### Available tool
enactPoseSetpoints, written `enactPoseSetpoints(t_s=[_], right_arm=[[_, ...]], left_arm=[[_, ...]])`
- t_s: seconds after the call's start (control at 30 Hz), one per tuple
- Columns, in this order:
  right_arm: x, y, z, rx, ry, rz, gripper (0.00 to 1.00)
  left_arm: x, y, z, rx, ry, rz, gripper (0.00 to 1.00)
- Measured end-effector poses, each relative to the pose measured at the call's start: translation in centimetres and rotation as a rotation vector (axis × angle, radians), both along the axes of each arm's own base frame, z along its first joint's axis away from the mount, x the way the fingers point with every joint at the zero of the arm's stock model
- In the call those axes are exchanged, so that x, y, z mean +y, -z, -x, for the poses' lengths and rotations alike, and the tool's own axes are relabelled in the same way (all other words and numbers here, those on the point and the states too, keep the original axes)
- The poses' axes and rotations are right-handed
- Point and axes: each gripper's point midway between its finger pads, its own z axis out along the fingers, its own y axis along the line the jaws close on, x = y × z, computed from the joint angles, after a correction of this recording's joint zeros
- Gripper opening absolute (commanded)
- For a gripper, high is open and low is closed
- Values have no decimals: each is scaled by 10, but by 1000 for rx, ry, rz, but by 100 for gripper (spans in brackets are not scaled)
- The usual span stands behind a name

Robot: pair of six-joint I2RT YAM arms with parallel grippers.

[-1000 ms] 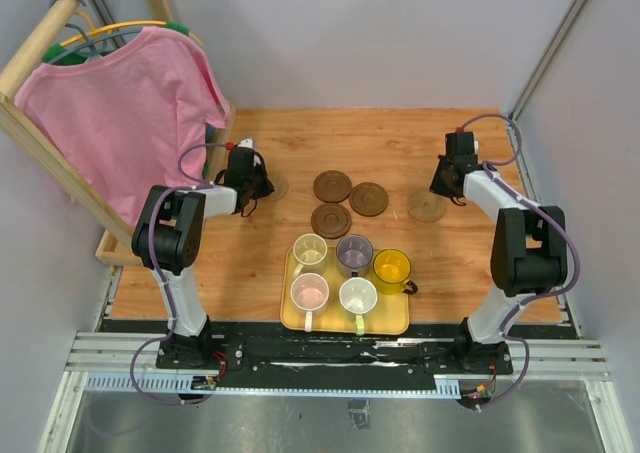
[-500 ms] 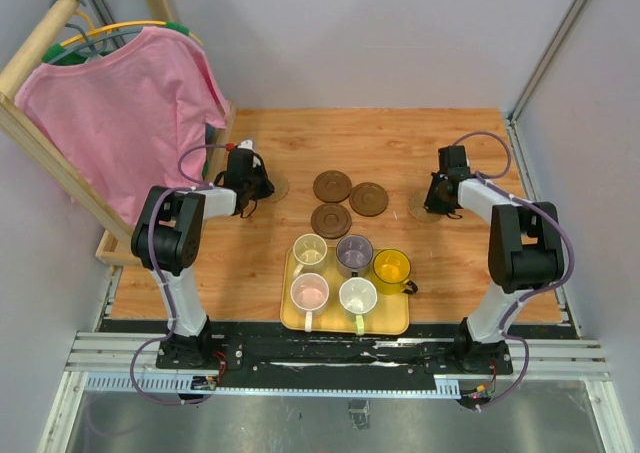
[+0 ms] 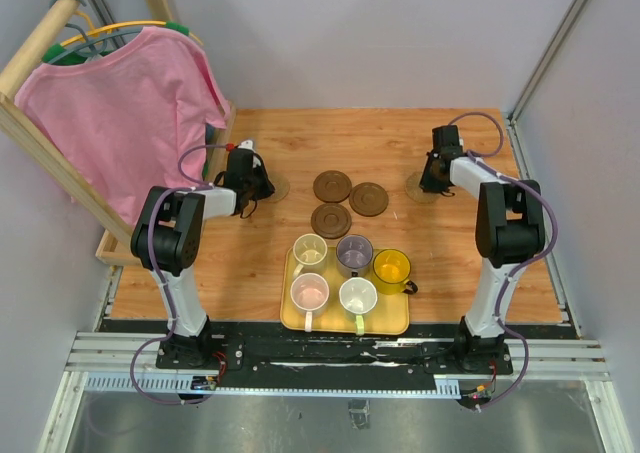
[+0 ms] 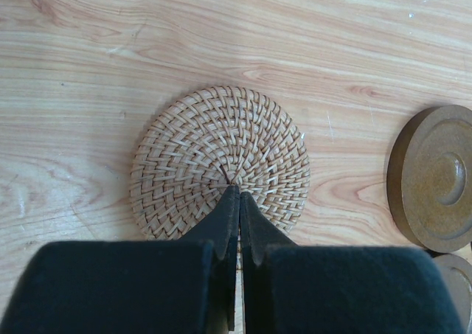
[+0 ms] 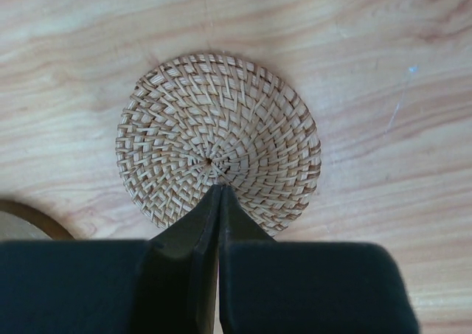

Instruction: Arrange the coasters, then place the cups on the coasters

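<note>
Two arms, the left arm (image 3: 170, 235) and the right arm (image 3: 510, 228), reach out over the wooden table (image 3: 350, 138). At the far left corner a pink shirt (image 3: 120, 113) hangs on a wooden rack (image 3: 40, 48).

Near the front edge sits the yellow tray (image 3: 388, 315) with all five cups standing in it. The pale yellow cup (image 3: 309, 249), purple-grey cup (image 3: 354, 254) and amber cup (image 3: 392, 267) are behind. The pink cup (image 3: 309, 291) and whitish-green cup (image 3: 358, 296) are in front.

Just beyond the tray lie three dark coasters in a close cluster, all bare: the far one (image 3: 332, 185), the right one (image 3: 369, 198) and the near one (image 3: 331, 219).

The left woven coaster (image 4: 220, 161) lies beside the cluster, and the right woven coaster (image 5: 217, 146) just to the right.

The left gripper (image 4: 237, 194) has its jaws pressed together on nothing, tips over the left woven coaster near its centre. The right gripper (image 5: 219, 190) is the same over the right woven coaster.
</note>
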Motion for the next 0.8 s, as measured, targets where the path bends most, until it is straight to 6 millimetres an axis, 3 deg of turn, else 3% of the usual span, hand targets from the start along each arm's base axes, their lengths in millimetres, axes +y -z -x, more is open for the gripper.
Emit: enactPoseSetpoints(t_s=[0.33,0.8], right_arm=[[-10,-1,-22,-7,37,2,1],[-16,-1,-22,-11,51,1,1]], left_arm=[[-2,-1,-10,23,5,-9,1],[-8,-2,-29,22,27,-15,1]])
